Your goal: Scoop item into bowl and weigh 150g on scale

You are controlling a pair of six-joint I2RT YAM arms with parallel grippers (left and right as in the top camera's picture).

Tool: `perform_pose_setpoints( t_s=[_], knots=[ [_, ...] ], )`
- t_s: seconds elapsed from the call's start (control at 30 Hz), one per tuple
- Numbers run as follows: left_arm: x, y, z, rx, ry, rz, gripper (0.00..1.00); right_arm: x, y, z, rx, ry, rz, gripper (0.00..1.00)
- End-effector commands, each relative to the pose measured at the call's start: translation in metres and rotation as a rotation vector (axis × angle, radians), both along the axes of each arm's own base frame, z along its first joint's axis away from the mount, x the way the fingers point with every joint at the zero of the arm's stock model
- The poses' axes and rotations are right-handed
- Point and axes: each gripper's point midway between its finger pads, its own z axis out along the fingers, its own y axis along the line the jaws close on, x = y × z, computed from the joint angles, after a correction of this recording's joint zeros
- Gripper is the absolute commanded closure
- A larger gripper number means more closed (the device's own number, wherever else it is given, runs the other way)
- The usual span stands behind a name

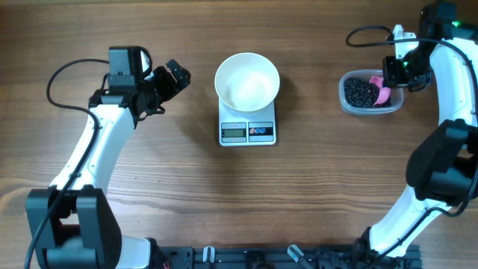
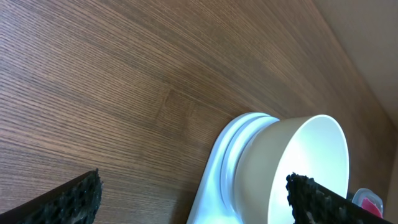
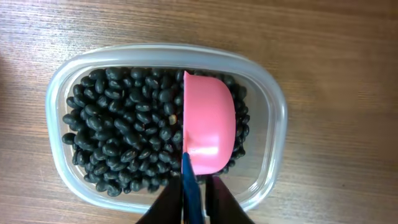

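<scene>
in the overhead view the white bowl (image 1: 247, 81) stands on the scale (image 1: 248, 132) at the upper middle of the table (image 1: 149, 194), and nothing shows inside it. the scale's display and buttons face the lower edge of the frame. the beans (image 3: 118, 137) lie heaped in a clear tub (image 3: 273, 112) at the upper right of the overhead view, well apart from the scale. a pink scoop (image 3: 208, 121) rests on the beans toward the right side of the tub in the right wrist view, round back up, its blue handle (image 3: 190, 186) pointing to the bottom of that frame. the right end effector (image 3: 193, 202) is over the tub's far right corner, fingers drawn in and clamped on the handle. the left end effector (image 1: 175, 75) hangs at the upper left of the overhead view, just beside the bowl, jaws wide apart and holding nothing.
</scene>
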Motion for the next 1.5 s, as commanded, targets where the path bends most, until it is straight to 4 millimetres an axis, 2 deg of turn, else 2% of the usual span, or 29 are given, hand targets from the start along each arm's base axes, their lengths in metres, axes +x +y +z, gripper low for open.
perform_pose_setpoints(
  t_s=[0.0, 0.03, 0.27, 0.3, 0.33, 0.37, 0.4, 0.43, 0.47, 0.5, 0.53, 0.63, 0.7, 0.8, 0.87, 0.97, 1.0, 1.1, 1.13, 1.17, 1.2, 1.27, 1.37, 1.47],
  knots=[
    [0.002, 0.003, 0.004, 0.026, -0.02, -0.007, 0.0, 0.007, 0.001, 0.012, -0.001, -0.043, -0.001, 0.93],
    [0.002, 0.003, 0.004, 0.026, -0.02, -0.007, 0.0, 0.007, 0.001, 0.012, 0.0, -0.042, -0.001, 0.96],
    [0.002, 0.004, 0.004, 0.026, -0.02, -0.006, 0.0, 0.007, 0.001, 0.012, -0.001, -0.043, 0.001, 0.94],
    [0.002, 0.004, 0.004, 0.026, -0.019, -0.006, 0.0, 0.007, 0.001, 0.012, -0.001, -0.043, 0.002, 0.86],
    [0.001, 0.002, 0.005, 0.019, -0.018, -0.015, 0.0, 0.007, 0.001, 0.012, -0.001, -0.044, 0.001, 0.68],
    [0.0, -0.003, 0.008, 0.017, -0.036, -0.066, 0.0, 0.007, 0.001, 0.012, -0.001, -0.044, 0.002, 0.66],
    [-0.001, -0.008, 0.014, 0.02, -0.066, -0.121, 0.0, 0.007, 0.001, 0.012, -0.001, -0.043, 0.001, 0.54],
    [-0.002, -0.009, 0.028, 0.039, -0.099, -0.152, 0.0, 0.007, 0.001, 0.012, -0.001, -0.044, 0.001, 0.3],
    [-0.003, -0.009, 0.04, 0.05, -0.116, -0.164, 0.0, 0.008, 0.001, 0.012, -0.001, -0.044, 0.001, 0.13],
    [-0.004, -0.009, 0.053, 0.055, -0.13, -0.17, 0.0, 0.008, 0.001, 0.012, -0.001, -0.046, 0.001, 0.03],
    [-0.006, -0.01, 0.064, 0.056, -0.142, -0.171, 0.0, 0.009, 0.0, 0.012, -0.002, -0.05, 0.0, 0.0],
    [-0.022, -0.018, 0.094, 0.087, -0.173, -0.23, 0.0, 0.022, -0.003, 0.016, -0.015, -0.106, 0.002, 0.0],
    [-0.037, -0.025, 0.094, 0.11, -0.156, -0.287, 0.0, 0.038, -0.006, 0.021, -0.031, -0.171, 0.001, 0.0],
    [-0.06, -0.046, 0.096, 0.187, -0.174, -0.455, 0.01, 0.067, -0.013, 0.033, -0.061, -0.3, 0.002, 0.0],
    [-0.073, -0.066, 0.094, 0.207, -0.164, -0.527, 0.02, 0.079, -0.016, 0.04, -0.074, -0.355, 0.002, 0.0],
    [-0.106, -0.095, 0.077, 0.288, -0.071, -0.64, 0.02, 0.086, -0.017, 0.044, -0.082, -0.389, 0.003, 0.0],
    [-0.123, -0.115, 0.073, 0.306, -0.06, -0.717, 0.01, 0.086, -0.017, 0.044, -0.082, -0.389, 0.003, 0.01],
    [-0.15, -0.154, 0.072, 0.322, -0.083, -0.854, 0.0, 0.086, -0.017, 0.044, -0.082, -0.389, 0.003, 0.0],
    [-0.162, -0.169, 0.066, 0.331, -0.074, -0.911, 0.0, 0.086, -0.017, 0.044, -0.082, -0.389, 0.003, 0.0],
    [-0.167, -0.175, 0.062, 0.338, -0.066, -0.935, 0.0, 0.086, -0.017, 0.044, -0.082, -0.389, 0.003, 0.0],
    [-0.176, -0.187, 0.051, 0.346, -0.039, -0.987, 0.0, 0.086, -0.017, 0.044, -0.082, -0.389, 0.003, 0.0],
    [-0.184, -0.198, 0.036, 0.369, -0.013, -1.06, 0.0, 0.086, -0.017, 0.044, -0.082, -0.389, 0.003, 0.0],
    [-0.21, -0.224, -0.009, 0.453, 0.036, -1.313, 0.0, 0.086, -0.017, 0.044, -0.082, -0.39, 0.003, 0.0],
    [-0.223, -0.239, -0.031, 0.469, 0.072, -1.375, 0.0, 0.086, -0.017, 0.044, -0.082, -0.39, 0.003, 0.0]
  ],
)
